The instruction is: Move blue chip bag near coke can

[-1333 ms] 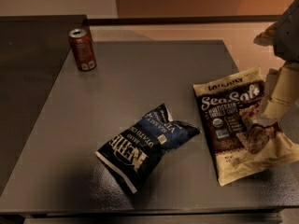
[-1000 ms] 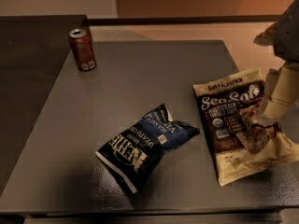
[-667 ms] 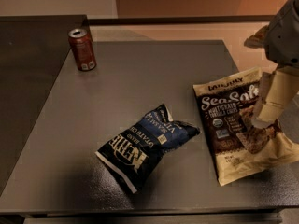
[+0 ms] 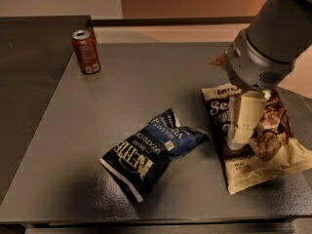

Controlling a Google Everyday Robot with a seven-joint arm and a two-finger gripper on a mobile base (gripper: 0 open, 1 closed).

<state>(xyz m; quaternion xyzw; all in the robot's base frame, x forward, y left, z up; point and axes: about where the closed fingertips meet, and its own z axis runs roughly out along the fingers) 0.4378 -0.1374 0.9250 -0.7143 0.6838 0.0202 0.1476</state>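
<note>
Navy crinkled foil, white block lettering: the blue chip bag (image 4: 155,152) lies well apart from the coke can (image 4: 86,51). The gripper (image 4: 242,130) hangs over the cream bag (image 4: 273,165); it's open.

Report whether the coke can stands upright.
Upright: coke can stands on its base, silver top up. The tool hangs over the Sea Salt bag.

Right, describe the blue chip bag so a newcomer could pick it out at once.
On the dark table, look near the front edge, centre, far from the coke can at the back left corner. The blue chip bag lies there, left of the cream Sea Salt bag over which the pincer hangs. It is the smaller, crinkled navy one with white Kettle lettering.
</note>
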